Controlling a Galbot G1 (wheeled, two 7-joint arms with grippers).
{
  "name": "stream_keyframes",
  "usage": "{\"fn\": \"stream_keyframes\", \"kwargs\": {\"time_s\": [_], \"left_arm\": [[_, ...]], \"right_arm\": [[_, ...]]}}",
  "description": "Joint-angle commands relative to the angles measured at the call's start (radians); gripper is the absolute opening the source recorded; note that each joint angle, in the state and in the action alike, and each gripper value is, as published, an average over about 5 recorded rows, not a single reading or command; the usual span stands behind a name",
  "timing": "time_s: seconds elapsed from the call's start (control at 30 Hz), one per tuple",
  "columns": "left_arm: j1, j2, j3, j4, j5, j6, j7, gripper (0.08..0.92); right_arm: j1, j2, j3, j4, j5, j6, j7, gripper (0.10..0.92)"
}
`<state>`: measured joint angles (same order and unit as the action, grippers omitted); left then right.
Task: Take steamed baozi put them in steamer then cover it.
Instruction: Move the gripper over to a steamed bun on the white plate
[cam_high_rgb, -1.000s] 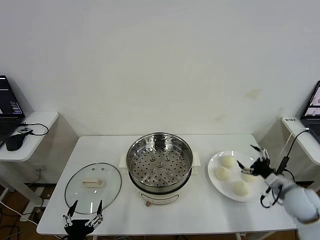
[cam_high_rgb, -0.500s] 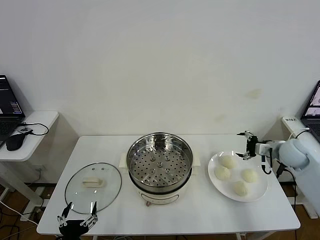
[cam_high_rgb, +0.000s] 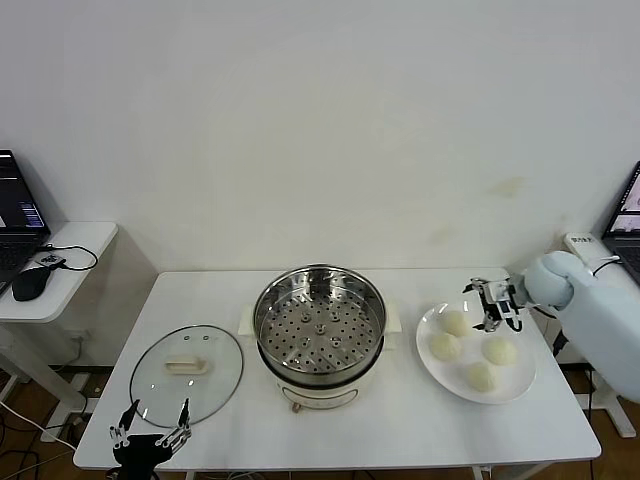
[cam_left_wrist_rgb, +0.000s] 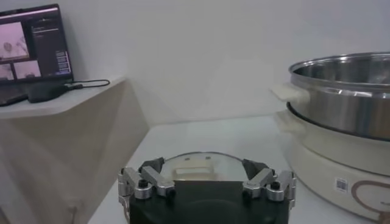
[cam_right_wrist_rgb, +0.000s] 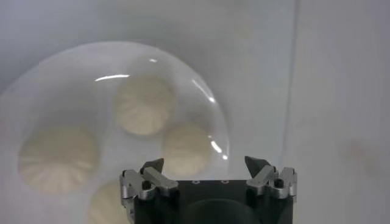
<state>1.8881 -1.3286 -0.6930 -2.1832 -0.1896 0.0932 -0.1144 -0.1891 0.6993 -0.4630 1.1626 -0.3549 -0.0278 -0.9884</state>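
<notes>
surroundings: a white bench (cam_high_rgb: 420, 420) carries everything; a side shelf to the robot's left holds a laptop (cam_high_rgb: 18, 215), a black mouse (cam_high_rgb: 30, 284) and a cable. another laptop (cam_high_rgb: 627, 212) shows at the far right edge.
baozi: four steamed baozi (cam_high_rgb: 456, 322) lie on a white plate (cam_high_rgb: 520, 384) on the right part of the bench, just beside the steamer (only three and part of a fourth show in the right wrist view).
steamer: one steamer (cam_high_rgb: 319, 333) at the bench's middle, its perforated tray bare, nothing over its mouth.
cover: one glass cover (cam_high_rgb: 186, 375) lies flat on the bench to the left of the steamer, handle up, apart from the pot.
right end effector (cam_high_rgb: 493, 304): over the far edge of the plate, between two buns, fingers spread and grasping nothing (cam_right_wrist_rgb: 209, 172).
left end effector (cam_high_rgb: 150, 440): raised at the bench's near edge, just before the cover, fingers spread, released (cam_left_wrist_rgb: 206, 176).
in the way: nothing lies between plate and steamer.
</notes>
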Motion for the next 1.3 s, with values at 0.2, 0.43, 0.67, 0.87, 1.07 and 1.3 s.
{"fn": "stream_keyframes", "kwargs": {"time_s": [0.2, 0.43, 0.67, 0.87, 1.07, 1.3], "left_arm": [[0.009, 0.001, -0.01, -0.015, -0.002, 0.004, -0.002, 0.823], [0.009, 0.005, -0.023, -0.023, -0.013, 0.004, -0.009, 0.823], [0.009, 0.008, -0.027, -0.023, -0.011, 0.005, -0.009, 0.823], [0.006, 0.008, -0.023, -0.018, -0.01, 0.005, -0.008, 0.823], [0.003, 0.009, -0.024, -0.014, -0.011, 0.006, -0.008, 0.823], [0.002, 0.009, -0.023, -0.012, -0.012, 0.006, -0.01, 0.823]], "right_arm": [[0.017, 0.096, -0.052, -0.14, -0.035, -0.015, 0.001, 0.823], [0.007, 0.143, -0.017, -0.198, -0.072, -0.011, 0.014, 0.823], [0.02, 0.176, -0.017, -0.242, -0.072, -0.013, 0.026, 0.823], [0.028, 0.189, -0.028, -0.255, -0.077, -0.02, 0.016, 0.784], [0.037, 0.189, -0.04, -0.258, -0.07, -0.027, 0.003, 0.678], [0.046, 0.163, -0.058, -0.221, -0.036, -0.034, -0.017, 0.563]]}}
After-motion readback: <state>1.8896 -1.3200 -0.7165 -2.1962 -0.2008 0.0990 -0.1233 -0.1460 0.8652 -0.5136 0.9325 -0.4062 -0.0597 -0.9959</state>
